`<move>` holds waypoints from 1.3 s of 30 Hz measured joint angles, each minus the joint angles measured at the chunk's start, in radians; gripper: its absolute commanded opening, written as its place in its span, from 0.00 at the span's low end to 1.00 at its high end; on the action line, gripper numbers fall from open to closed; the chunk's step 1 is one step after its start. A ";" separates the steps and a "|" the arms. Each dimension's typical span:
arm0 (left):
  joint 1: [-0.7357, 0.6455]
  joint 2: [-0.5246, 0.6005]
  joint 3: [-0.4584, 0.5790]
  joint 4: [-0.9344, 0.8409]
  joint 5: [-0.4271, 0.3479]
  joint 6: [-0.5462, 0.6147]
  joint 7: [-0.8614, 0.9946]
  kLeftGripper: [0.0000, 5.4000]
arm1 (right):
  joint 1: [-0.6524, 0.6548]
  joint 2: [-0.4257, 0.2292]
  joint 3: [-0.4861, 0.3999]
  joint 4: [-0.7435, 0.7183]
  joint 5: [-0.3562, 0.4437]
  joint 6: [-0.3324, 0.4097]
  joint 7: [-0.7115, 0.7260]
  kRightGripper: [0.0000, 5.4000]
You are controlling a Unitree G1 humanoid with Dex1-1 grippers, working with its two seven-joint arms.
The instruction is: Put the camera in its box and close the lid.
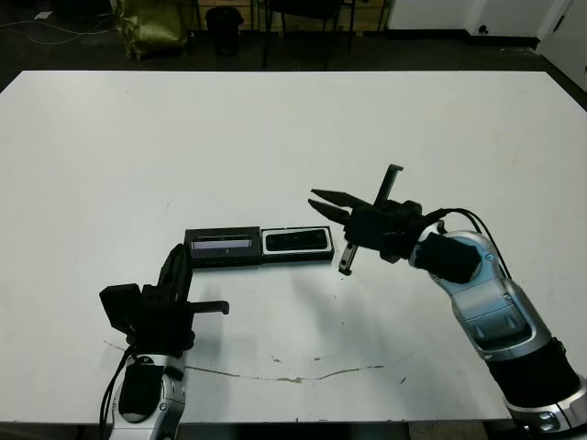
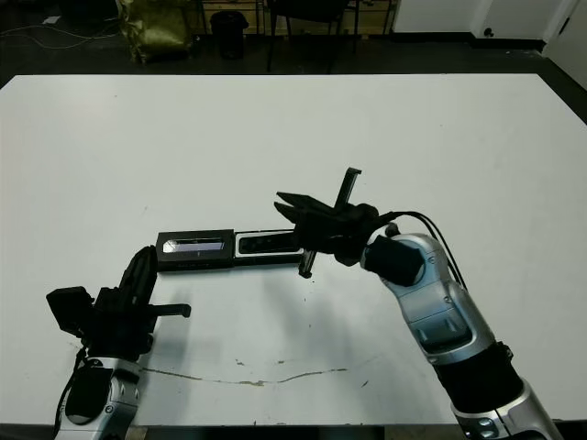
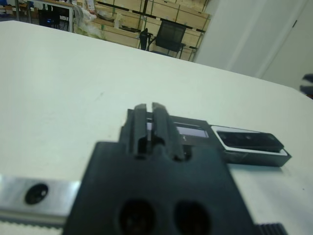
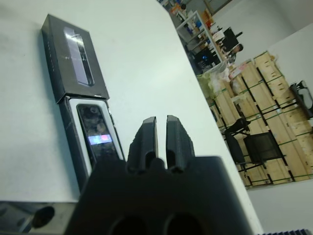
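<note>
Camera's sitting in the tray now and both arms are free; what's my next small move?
Probably bring the right pincer down to the camera in the tray. The slim black camera already lies in the white-lined tray, and the lid lies open beside it.

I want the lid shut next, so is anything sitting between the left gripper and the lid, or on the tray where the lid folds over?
Nothing visible blocks it. The left gripper's fingertips are right at the lid's edge. The box holds only the camera.
</note>
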 measured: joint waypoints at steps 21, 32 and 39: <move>0.006 -0.003 -0.005 -0.006 0.007 0.004 0.013 0.00 | -0.030 0.030 0.111 0.140 -0.128 0.016 -0.005 0.00; 0.015 -0.003 -0.006 -0.008 0.010 0.006 0.017 0.00 | -0.030 0.022 0.143 0.197 -0.164 0.006 0.001 0.00; 0.015 -0.002 -0.006 -0.008 0.013 0.005 0.018 0.00 | -0.031 0.012 0.145 0.204 -0.180 -0.007 -0.008 0.00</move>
